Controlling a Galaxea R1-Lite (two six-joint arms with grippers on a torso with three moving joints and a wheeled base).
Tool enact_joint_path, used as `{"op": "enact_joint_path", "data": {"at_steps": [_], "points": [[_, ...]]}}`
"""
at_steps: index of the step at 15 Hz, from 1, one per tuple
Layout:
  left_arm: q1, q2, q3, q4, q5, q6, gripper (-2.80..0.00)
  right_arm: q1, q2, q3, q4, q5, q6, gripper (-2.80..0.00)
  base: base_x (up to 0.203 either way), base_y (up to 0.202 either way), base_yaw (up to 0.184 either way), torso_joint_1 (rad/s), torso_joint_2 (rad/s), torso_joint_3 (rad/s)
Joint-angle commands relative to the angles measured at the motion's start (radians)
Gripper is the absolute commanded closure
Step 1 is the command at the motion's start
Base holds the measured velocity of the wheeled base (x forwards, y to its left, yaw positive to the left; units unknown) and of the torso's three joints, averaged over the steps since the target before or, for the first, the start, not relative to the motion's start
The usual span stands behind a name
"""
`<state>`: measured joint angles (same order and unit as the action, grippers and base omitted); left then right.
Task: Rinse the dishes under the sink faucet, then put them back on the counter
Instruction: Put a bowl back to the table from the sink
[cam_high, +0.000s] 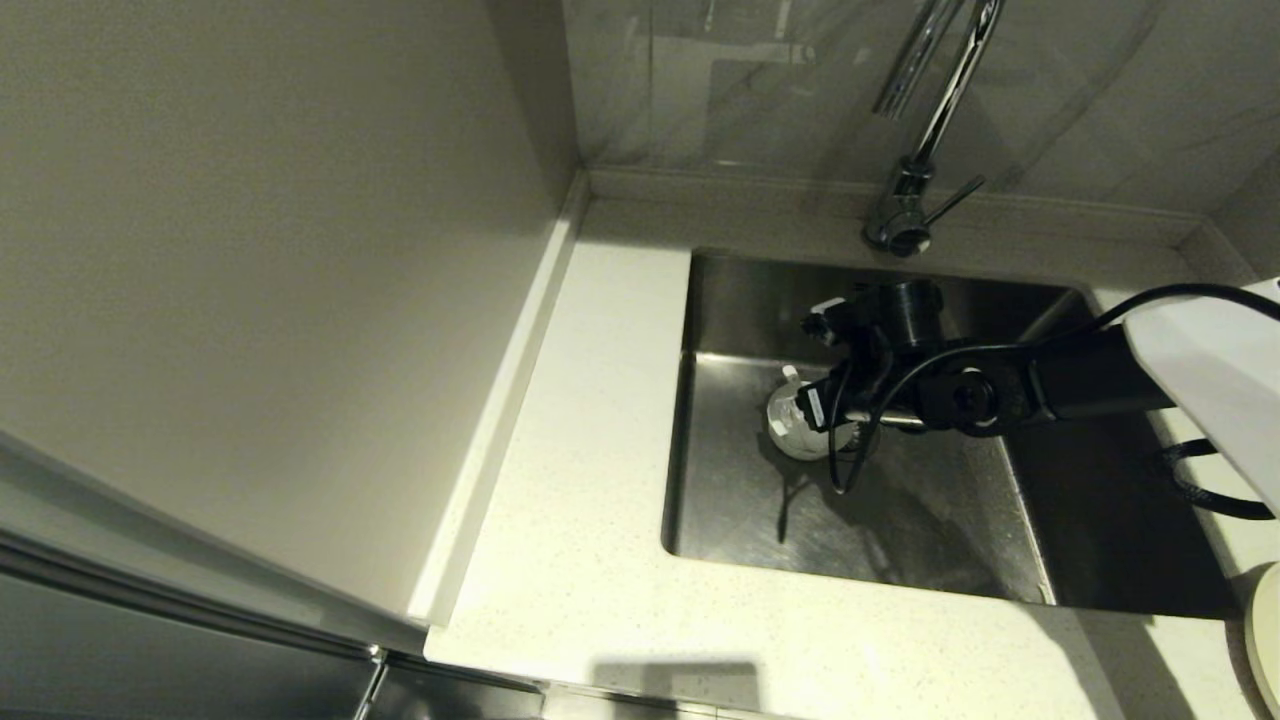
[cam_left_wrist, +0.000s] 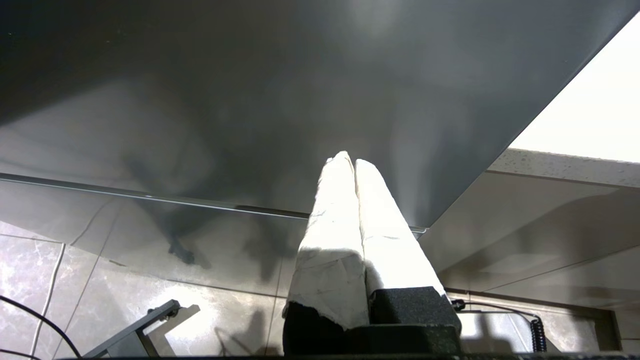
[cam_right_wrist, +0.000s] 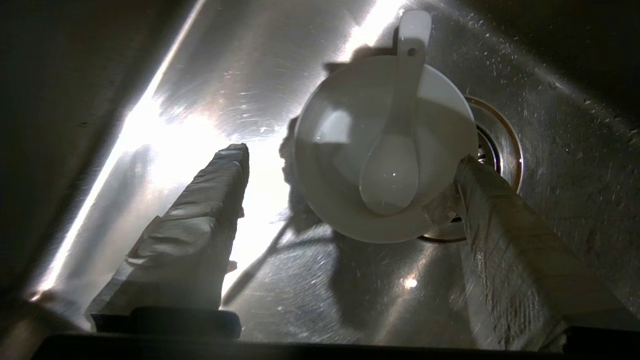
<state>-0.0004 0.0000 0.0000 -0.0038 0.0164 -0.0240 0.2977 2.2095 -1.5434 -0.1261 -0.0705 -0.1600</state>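
Observation:
The small white bowl stands upright on the floor of the sink, beside the drain strainer. The white spoon lies inside the bowl, its handle resting over the rim. My right gripper is down in the basin, open, with the bowl between its fingers. One fingertip is right at the bowl's rim; the other stands well clear. In the head view the right gripper covers part of the bowl. The cream plate peeks in on the counter at the right edge.
The chrome faucet rises behind the sink, its lever pointing right. The pale counter runs left of and in front of the basin, with a wall along its left side. My left gripper is parked low beside a cabinet, outside the head view.

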Motion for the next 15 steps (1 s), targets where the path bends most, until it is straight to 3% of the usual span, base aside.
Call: {"op": "enact_joint_path", "data": {"at_steps": [1, 6, 15], "points": [[0.000, -0.003, 0.000, -0.001, 0.000, -0.001, 0.00, 0.001, 0.051, -0.002, -0.024, -0.026, -0.005, -2.80, 0.000, 0.000, 0.000, 0.000, 0.00, 0.000], [0.000, -0.003, 0.000, -0.001, 0.000, -0.001, 0.00, 0.000, 0.126, -0.027, -0.144, -0.098, -0.044, -2.80, 0.000, 0.000, 0.000, 0.000, 0.00, 0.000], [0.000, -0.003, 0.000, -0.001, 0.000, -0.001, 0.00, 0.001, 0.224, -0.120, -0.159, -0.157, -0.078, -2.80, 0.000, 0.000, 0.000, 0.000, 0.00, 0.000]]}}
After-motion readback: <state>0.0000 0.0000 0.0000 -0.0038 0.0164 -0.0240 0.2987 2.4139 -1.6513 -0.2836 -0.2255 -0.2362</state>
